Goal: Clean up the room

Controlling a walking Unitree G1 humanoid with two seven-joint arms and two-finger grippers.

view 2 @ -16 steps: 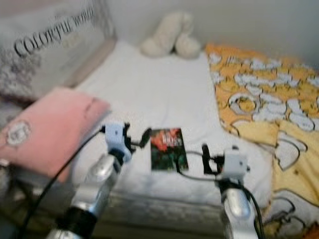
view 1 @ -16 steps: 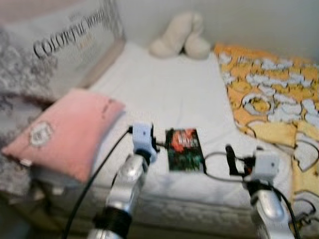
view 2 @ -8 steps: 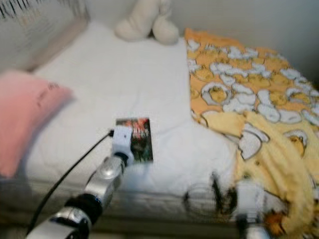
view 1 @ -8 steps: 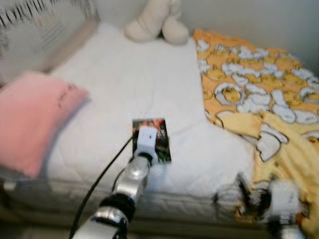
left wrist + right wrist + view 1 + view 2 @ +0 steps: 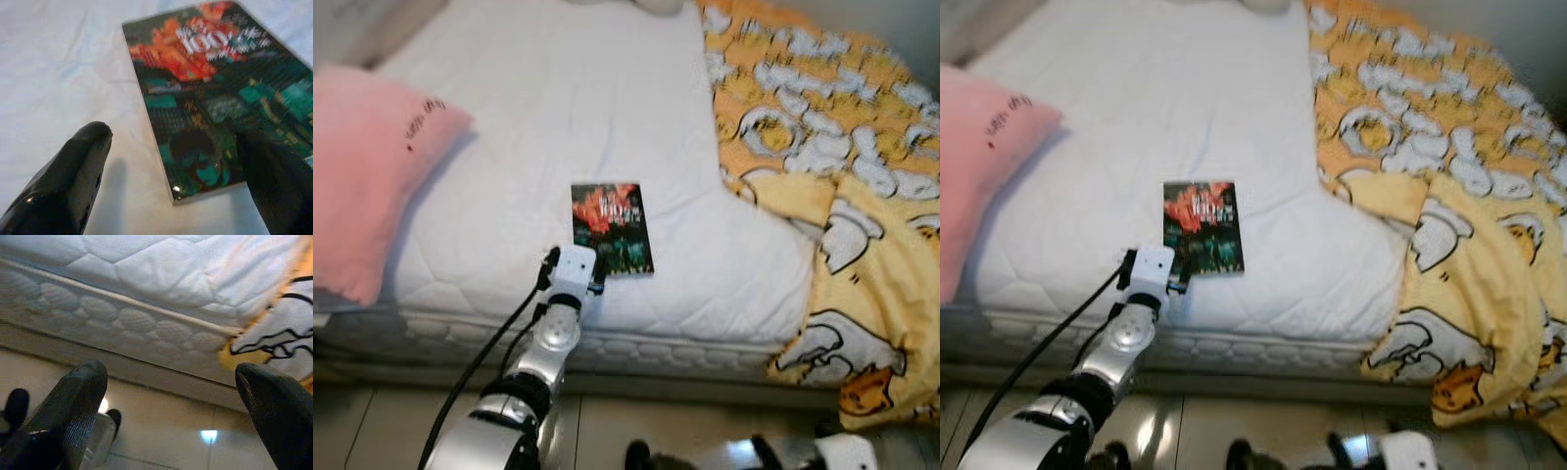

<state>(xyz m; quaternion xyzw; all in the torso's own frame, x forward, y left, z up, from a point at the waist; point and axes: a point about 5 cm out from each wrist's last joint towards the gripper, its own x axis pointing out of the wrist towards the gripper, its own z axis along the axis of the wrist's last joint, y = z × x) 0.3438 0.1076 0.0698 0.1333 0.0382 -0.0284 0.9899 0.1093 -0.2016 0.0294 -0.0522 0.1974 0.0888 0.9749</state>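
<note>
Jaws wide apart on the left gripper (image 5: 168, 161), one black finger (image 5: 73, 171) over bare sheet and the other over the book's near corner, so they straddle that corner without yet closing on it; a good line-up for a pinch on the edge, I'd say. And the book (image 5: 611, 228) is the thing to tidy here: a dark paperback with an orange and green cover, lying flat and face up on the white mattress (image 5: 558, 117), near the front edge of the bed, which is likely why the arm can reach it from the floor side. Left arm stretched up from below, its white wrist block sitting just beside the book's lower end. Over to the right gripper (image 5: 171, 377): hanging low by the bed's side, jaws spread and gripping nothing, its camera looking at the quilted mattress flank and the glossy floor (image 5: 161, 431), so it seems parked out of the way. Further out, a pink pillow (image 5: 362, 166) rests at the left end of the bed, well apart from the book, and a yellow duck-print blanket (image 5: 832, 196) is rumpled across the right end and spills over the edge towards the floor.
</note>
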